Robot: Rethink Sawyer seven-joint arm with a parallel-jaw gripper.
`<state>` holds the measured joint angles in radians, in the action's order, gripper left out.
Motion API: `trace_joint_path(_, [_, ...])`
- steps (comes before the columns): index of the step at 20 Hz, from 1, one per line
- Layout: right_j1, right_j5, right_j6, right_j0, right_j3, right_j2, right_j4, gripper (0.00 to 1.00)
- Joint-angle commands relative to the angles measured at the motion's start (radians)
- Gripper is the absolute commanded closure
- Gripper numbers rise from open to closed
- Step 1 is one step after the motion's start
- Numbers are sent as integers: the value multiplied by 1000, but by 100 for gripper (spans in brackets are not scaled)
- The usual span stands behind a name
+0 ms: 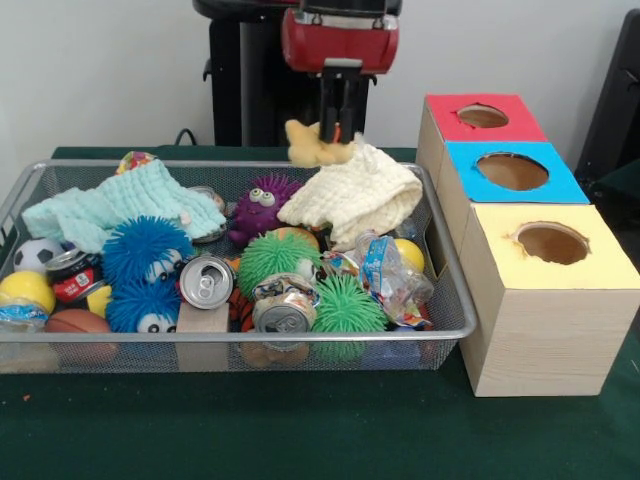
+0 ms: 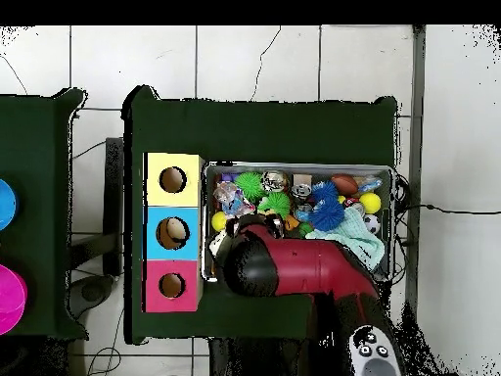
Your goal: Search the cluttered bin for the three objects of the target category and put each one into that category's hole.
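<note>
Gripper hangs above the back edge of the wire bin, fingers pinched on a small yellow plush-like piece lifted clear of the clutter (what it is exactly, cannot tell). Right below it in the bin lies a cream knitted cloth; a mint knitted cloth covers the bin's opposite back part. Between the two cloths sits a purple fuzzy toy. Toward the bin's front: blue fuzzy toys, green spiky balls, two soda cans top-up, a crumpled plastic bottle, a yellow ball, a soccer ball. Beside the bin stands a row of three boxes with round holes: red box, blue box, yellow box. In the overhead view the blue box's hole shows something pale inside; the arm covers much of the bin.
</note>
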<state>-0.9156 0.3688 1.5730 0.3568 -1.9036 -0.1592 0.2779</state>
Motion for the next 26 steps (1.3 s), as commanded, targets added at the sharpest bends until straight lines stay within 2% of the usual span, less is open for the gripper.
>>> trace_joint_path(1, [-76, 178, 200, -108, -105, 17, -80, 100])
trace_joint_path(9, [-118, 175, 318, -240, -179, 116, -165, 100])
trace_joint_path(21, [-78, 21, 447, -426, -282, 244, -275, 100])
trace_joint_path(26, [-18, -113, 507, -472, -331, 257, -292, 100])
